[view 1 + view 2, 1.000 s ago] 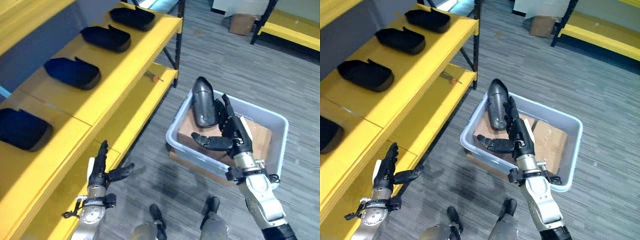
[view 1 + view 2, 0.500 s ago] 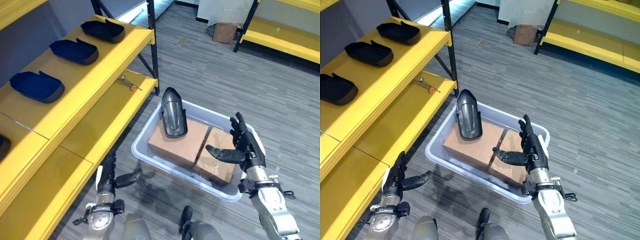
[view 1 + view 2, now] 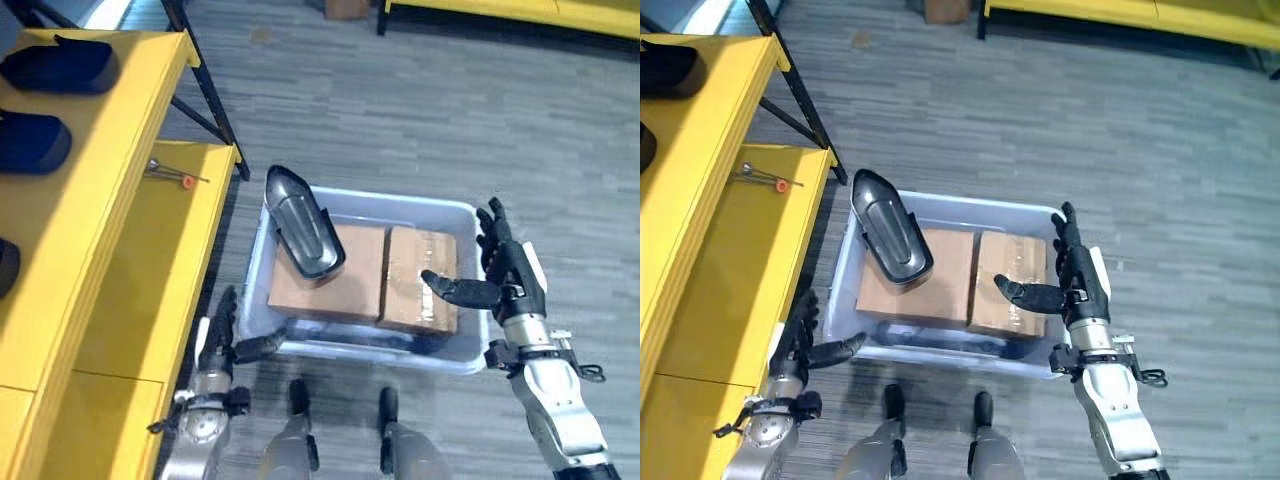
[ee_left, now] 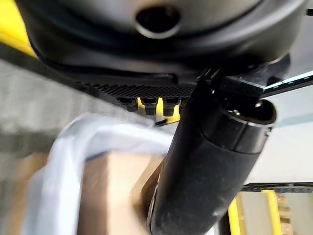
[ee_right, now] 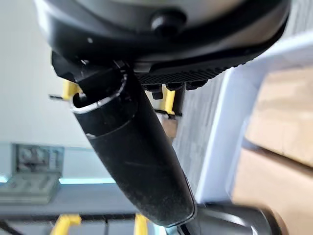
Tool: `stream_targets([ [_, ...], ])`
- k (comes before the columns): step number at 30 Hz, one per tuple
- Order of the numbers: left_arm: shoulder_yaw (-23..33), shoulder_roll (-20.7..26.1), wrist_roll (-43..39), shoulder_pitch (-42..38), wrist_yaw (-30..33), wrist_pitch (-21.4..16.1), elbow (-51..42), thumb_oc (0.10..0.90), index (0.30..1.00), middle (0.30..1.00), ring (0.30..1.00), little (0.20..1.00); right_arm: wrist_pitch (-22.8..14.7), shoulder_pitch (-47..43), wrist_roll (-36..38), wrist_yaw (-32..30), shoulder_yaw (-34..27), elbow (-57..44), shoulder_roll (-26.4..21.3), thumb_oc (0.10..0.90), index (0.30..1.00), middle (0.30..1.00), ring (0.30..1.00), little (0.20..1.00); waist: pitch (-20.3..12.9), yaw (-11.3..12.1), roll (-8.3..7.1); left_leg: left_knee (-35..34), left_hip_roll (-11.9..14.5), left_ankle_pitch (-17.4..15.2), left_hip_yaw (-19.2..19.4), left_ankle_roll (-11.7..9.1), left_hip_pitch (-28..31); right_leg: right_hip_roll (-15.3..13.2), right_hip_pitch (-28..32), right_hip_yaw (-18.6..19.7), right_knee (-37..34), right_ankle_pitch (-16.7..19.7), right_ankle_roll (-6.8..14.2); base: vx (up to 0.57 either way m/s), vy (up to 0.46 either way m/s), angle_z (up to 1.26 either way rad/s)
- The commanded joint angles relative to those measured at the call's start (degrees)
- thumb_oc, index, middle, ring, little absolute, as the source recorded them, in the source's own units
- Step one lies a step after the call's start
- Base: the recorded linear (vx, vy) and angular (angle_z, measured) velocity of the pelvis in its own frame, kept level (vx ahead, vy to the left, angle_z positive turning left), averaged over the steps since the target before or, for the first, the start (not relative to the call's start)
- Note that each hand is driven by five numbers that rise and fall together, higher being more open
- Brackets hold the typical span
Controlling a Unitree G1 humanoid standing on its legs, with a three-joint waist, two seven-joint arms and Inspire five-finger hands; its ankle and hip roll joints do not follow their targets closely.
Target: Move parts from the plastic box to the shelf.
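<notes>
Inside plastic box point(image 3: 462, 215), black part point(image 3: 303, 235) leans on cardboard boxes point(image 3: 330, 275).

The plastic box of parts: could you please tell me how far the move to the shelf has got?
Several dark parts already sit on the yellow shelf. Both hands are open and empty: left hand, right hand. One dark curved part remains on cardboard cartons inside the grey plastic box.

Part point(image 3: 302, 234) on cartons point(image 3: 330, 275) in box point(image 3: 455, 212)
</notes>
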Motion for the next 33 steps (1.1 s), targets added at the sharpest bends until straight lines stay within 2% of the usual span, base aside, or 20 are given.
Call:
stream_targets([
  [1, 3.85, 3.06, 0.77, 3.03, 2.69, -5.0, -7.13, 0.9, 1.0, 1.0, 1.0, 1.0, -5.51, -8.44, -3.87, -1.57, -2.95, -5.53, -2.73, 0.9, 1.0, 1.0, 1.0, 1.0, -2.11, 2.35, -3.69, 6.65, 6.51, -5.04, -1.42, -1.97, -1.02, -2.29, 0.21, -1.26, -2.12, 2.74, 2.83, 0.03, 0.052, 0.08],
  [6, 4.25, 4.36, 1.26, 2.56, 3.02, -5.21, -8.03, 0.9, 1.0, 1.0, 1.0, 1.0, -5.98, -11.22, -11.73, -5.33, -6.01, -5.17, -8.2, 0.9, 1.0, 1.0, 1.0, 1.0, -0.75, 2.33, -4.8, 7.34, 6.82, -4.87, -1.53, -2.29, -4.06, -2.65, -2.0, -2.72, -2.24, 3.3, 3.11, 0.04, -0.002, 0.09],
  [7, 4.29, 4.93, 1.31, 1.96, 3.16, -5.37, -8.5, 0.9, 1.0, 1.0, 1.0, 1.0, -5.17, -13.05, -15.71, -6.2, -6.12, -4.17, -11.63, 0.9, 1.0, 1.0, 1.0, 1.0, 0.04, 2.5, -5.0, 7.26, 7.1, -4.52, -1.77, -2.52, -4.84, -2.54, -2.72, -3.05, -2.13, 3.43, 3.06, 0.03, -0.041, 0.11],
  [15, 1.97, 4.94, 1.48, -0.08, 3.98, -4.69, -8.82, 0.9, 1.0, 1.0, 1.0, 1.0, -3.21, -20.16, -17.26, -7.42, -2.9, -0.97, -15.51, 0.9, 1.0, 1.0, 1.0, 1.0, 3.11, 3.21, -4.92, 5.5, 8.32, -2.61, -2.48, -3.37, -6.07, -1.74, -5.01, -4.04, -1.06, 3.01, 2.55, 0.01, -0.054, 0.05],
  [18, 1.37, 4.51, 1.33, -0.86, 4.4, -4.35, -8.92, 0.9, 1.0, 1.0, 1.0, 1.0, -2.51, -23.43, -17.79, -7.92, -1.0, 0.0, -15.06, 0.9, 1.0, 1.0, 1.0, 1.0, 4.1, 3.52, -4.65, 4.22, 8.72, -1.58, -2.71, -3.76, -6.23, -1.41, -5.69, -4.52, -0.92, 2.93, 2.43, 0.0, -0.049, 0.03],
  [22, 0.38, 4.04, 1.25, -1.84, 5.36, -4.04, -8.83, 0.9, 1.0, 1.0, 1.0, 1.0, -2.06, -26.05, -16.47, -8.6, 1.07, 1.13, -12.19, 0.9, 1.0, 1.0, 1.0, 1.0, 4.77, 3.73, -4.41, 2.87, 9.0, -0.79, -2.81, -4.14, -6.23, -1.12, -5.99, -4.87, -1.15, 2.91, 2.24, -0.01, -0.029, 0.0],
  [27, -0.71, 3.63, 1.64, -2.8, 6.23, -3.73, -8.81, 0.9, 1.0, 1.0, 1.0, 1.0, -1.78, -28.81, -15.8, -9.79, 3.68, 1.67, -8.49, 0.9, 1.0, 1.0, 1.0, 1.0, 5.61, 4.0, -4.05, 2.13, 9.23, -0.35, -2.95, -4.34, -6.32, -0.92, -6.15, -4.91, -1.62, 2.96, 2.1, 0.0, -0.007, 0.0],
  [33, -1.48, 3.11, 1.57, -3.69, 7.18, -3.65, -9.05, 0.9, 1.0, 1.0, 1.0, 1.0, -1.09, -30.89, -14.08, -10.53, 5.34, 2.89, -6.2, 0.9, 1.0, 1.0, 1.0, 1.0, 6.61, 4.22, -3.47, 1.77, 8.86, -0.27, -3.41, -4.26, -6.73, -1.17, -6.47, -5.36, -1.45, 2.88, 2.07, 0.0, -0.006, 0.04],
])
